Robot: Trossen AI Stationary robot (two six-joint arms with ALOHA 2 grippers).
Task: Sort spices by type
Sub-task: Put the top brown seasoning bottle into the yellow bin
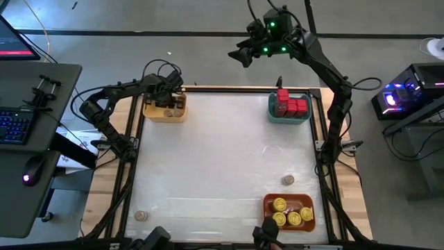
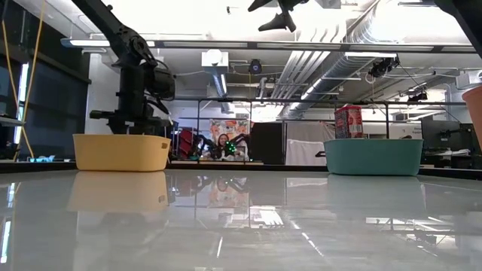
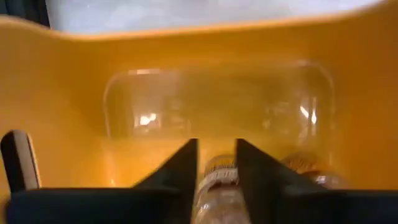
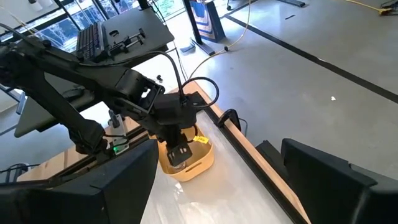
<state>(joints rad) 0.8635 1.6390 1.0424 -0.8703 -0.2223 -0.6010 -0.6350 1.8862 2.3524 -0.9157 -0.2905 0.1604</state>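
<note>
— So where's the left claw [image 1: 168, 101] got to?

— Down inside the yellow bin [image 1: 165, 111] at the far left corner of the bench [image 1: 222, 153]. Its wrist view shows the fingers [image 3: 180, 171] drawn in narrow on either side of a tan-brown jar [image 3: 217, 177], with another jar [image 3: 298, 163] just beside it on the bin floor. I'd guess it's setting that one down with its own kind, though from here I can't tell whether the fingers are gripping it or only standing around it.

— And the right one?

— The right claw [image 1: 243, 55] hangs high beyond the far edge, spread wide and carrying nothing. Waiting its turn, I'd say.

— How's the sorting overall?

— Mostly done, to my eye. Red tins [image 1: 291, 105] are packed in the teal bin [image 1: 290, 118] at the far right, and yellow-lidded jars [image 1: 291, 214] sit in the orange bin [image 1: 288, 226] at the near right. Two stray brown jars are out on the bench: one [image 1: 288, 180] just beyond the orange bin, one [image 1: 141, 216] at the near left corner. Those probably belong in the yellow bin too.
</note>
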